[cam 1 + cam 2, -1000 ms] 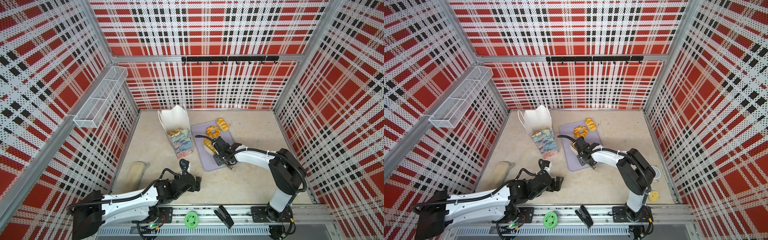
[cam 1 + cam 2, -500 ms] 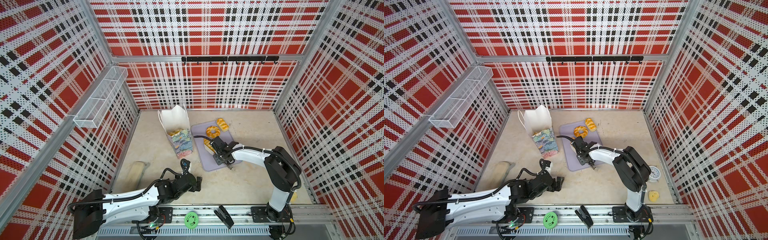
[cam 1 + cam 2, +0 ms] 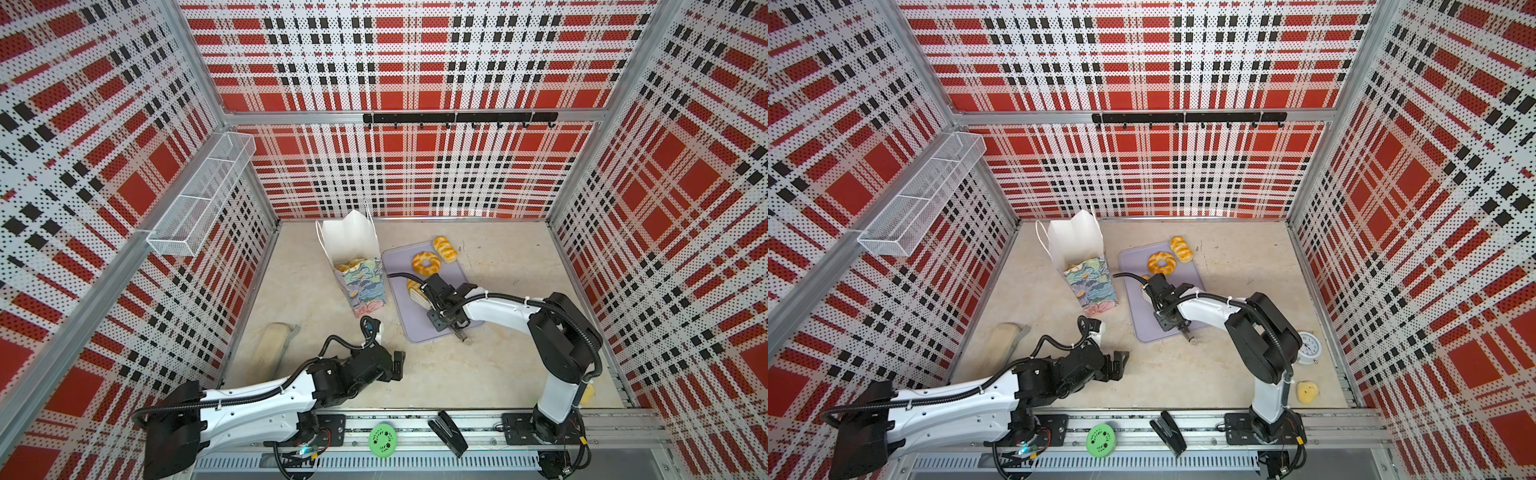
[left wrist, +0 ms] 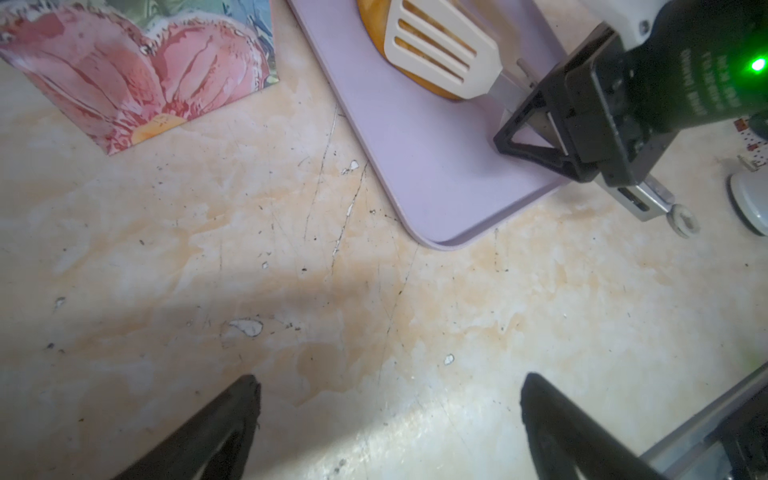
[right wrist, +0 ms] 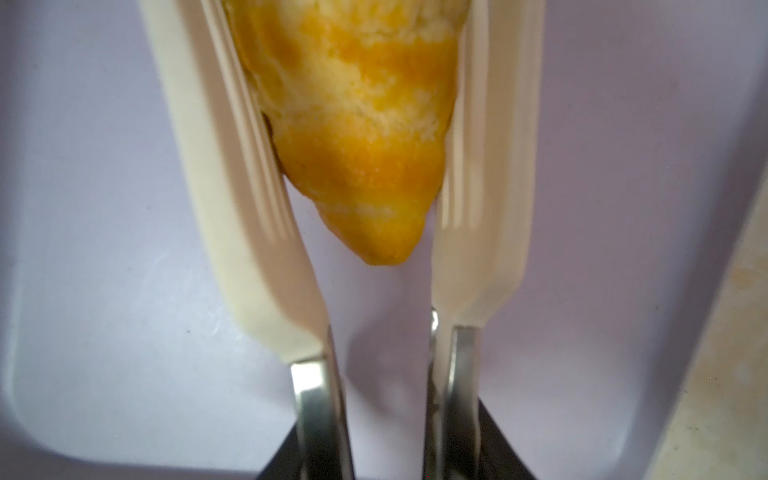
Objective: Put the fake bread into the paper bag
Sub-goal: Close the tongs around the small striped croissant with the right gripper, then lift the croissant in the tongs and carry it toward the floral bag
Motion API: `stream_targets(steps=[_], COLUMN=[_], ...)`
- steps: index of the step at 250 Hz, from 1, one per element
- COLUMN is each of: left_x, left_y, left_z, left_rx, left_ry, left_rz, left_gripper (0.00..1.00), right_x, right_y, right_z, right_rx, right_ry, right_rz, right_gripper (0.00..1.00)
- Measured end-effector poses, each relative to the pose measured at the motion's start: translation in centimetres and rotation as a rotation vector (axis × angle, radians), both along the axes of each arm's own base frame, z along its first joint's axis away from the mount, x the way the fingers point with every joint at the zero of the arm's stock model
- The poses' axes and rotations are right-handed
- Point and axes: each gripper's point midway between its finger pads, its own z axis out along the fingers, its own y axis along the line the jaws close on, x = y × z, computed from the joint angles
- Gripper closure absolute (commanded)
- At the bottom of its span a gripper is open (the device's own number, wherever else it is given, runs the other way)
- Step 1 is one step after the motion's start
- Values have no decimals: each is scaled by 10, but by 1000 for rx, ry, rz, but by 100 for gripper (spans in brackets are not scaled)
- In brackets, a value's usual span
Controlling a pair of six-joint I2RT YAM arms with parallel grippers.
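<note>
Right wrist view: a glossy croissant [image 5: 357,137], golden-yellow with paler cream bands across its ridges and a darker orange tapered tip, lies between the two cream slotted blades of a pair of tongs [image 5: 257,208]. Both blades rest against its sides. It lies on the flat lavender tray [image 5: 104,291].

In the left wrist view the right gripper [image 4: 557,124] is clamped on the tongs' metal arms, with one blade lying over the croissant.

In both top views the tray sits just right of centre. The croissant is at the tray's left edge, mostly hidden by the tongs and the arm. Towards the upper part of the tray lie a ring pastry [image 3: 426,262], twisted and golden with pale patches, and just up and right of it a striped bun [image 3: 444,248].

The paper bag [image 3: 361,282] stands upright just left of the tray. Its front shows painted blue, green and pink flowers and its lining is plain white. More yellow pastries [image 3: 349,265] show inside its open mouth.

The left gripper [image 4: 386,415] hangs low over the bare beige tabletop [image 4: 291,270] in the lower centre of the top views. Its fingers are spread wide and hold nothing.
</note>
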Motion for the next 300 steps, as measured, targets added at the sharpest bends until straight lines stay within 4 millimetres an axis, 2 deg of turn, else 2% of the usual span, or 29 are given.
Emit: stream_targets(steps=[175,266,300], left_x=[-1,-8,-9], left_y=[10,8,7], left_z=[29,32,42], left_rx=[-71,-57,-69], left_ry=[-63,-82,-103], left_rz=[4,-29,-33], left_gripper=[1,1,1], right_x=[-22,-43,-50], right_y=[-6,15,21], right_z=[41,55,66], right_rx=[139,183,209], right_ry=[-49,-58,-72], right_rz=[2,61,81], right_gripper=[63,63,63])
